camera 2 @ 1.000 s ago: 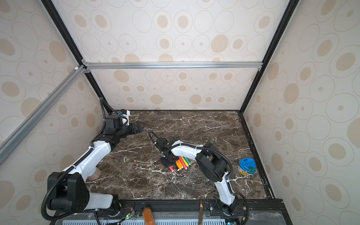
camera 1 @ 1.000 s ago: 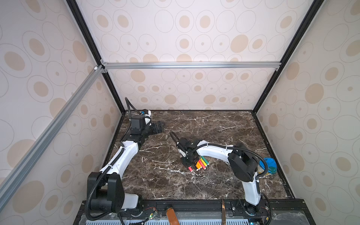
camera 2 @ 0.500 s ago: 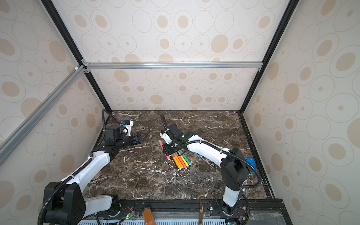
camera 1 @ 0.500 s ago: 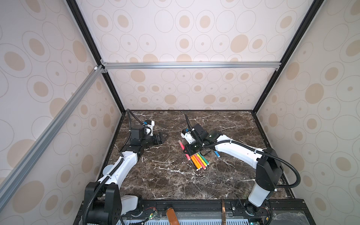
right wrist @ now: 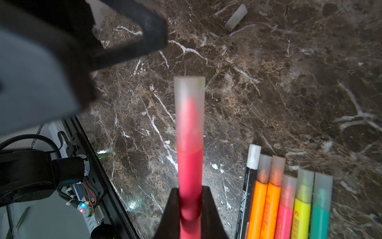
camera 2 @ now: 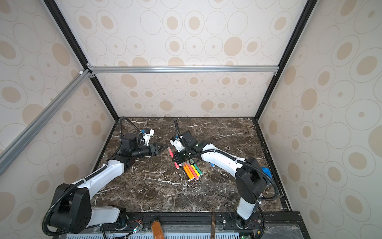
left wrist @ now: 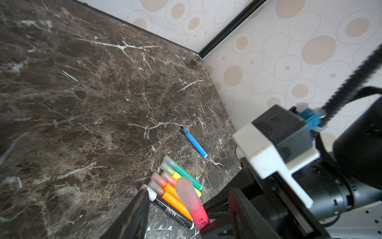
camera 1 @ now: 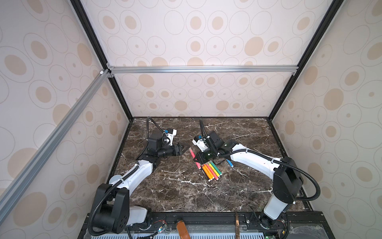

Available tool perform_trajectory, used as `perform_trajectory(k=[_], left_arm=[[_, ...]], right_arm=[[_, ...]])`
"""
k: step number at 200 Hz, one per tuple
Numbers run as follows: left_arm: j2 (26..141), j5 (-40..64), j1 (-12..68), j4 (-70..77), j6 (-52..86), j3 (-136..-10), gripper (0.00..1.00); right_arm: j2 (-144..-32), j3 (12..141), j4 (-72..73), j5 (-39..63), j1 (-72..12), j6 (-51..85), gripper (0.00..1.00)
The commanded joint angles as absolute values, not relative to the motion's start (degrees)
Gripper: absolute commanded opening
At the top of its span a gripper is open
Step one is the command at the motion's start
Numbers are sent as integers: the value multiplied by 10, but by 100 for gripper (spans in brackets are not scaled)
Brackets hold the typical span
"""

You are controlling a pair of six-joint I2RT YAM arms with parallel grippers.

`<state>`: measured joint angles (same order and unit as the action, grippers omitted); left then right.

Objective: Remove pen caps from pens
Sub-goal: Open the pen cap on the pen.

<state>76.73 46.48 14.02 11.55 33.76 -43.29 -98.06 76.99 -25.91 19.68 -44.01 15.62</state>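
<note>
Pinching the red pen (right wrist: 189,165), right pincer (right wrist: 190,191) faces the spread left pincer (camera 1: 186,149); black pen (left wrist: 173,214) lettering unreadable

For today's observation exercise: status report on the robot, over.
Right hand shut on red pen. Left hand open, close to its cap, not gripping. Cap on. Nothing between them.

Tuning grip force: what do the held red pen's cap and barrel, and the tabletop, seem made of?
The cap: frosted translucent plastic, matte; red tip shows hazily through. Barrel of the red pen: probably opaque plastic, smooth, evenly coloured. The tabletop: glossy brown marble look, white veins; stone or laminate, cannot tell.
</note>
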Motion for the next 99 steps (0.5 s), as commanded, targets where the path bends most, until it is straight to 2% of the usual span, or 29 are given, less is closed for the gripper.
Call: perform_trajectory(k=[1,37,99], left_arm=[[787,483,151,125,339,-452,60],[799,497,164,146,353,-455,56],[816,514,177,149,351,-471,44]], right_arm=[[-956,756,-235,199,-439,158,0],[-957,757,-235,198,-439,152,0],[-961,756,-227,204,-439,149,0]])
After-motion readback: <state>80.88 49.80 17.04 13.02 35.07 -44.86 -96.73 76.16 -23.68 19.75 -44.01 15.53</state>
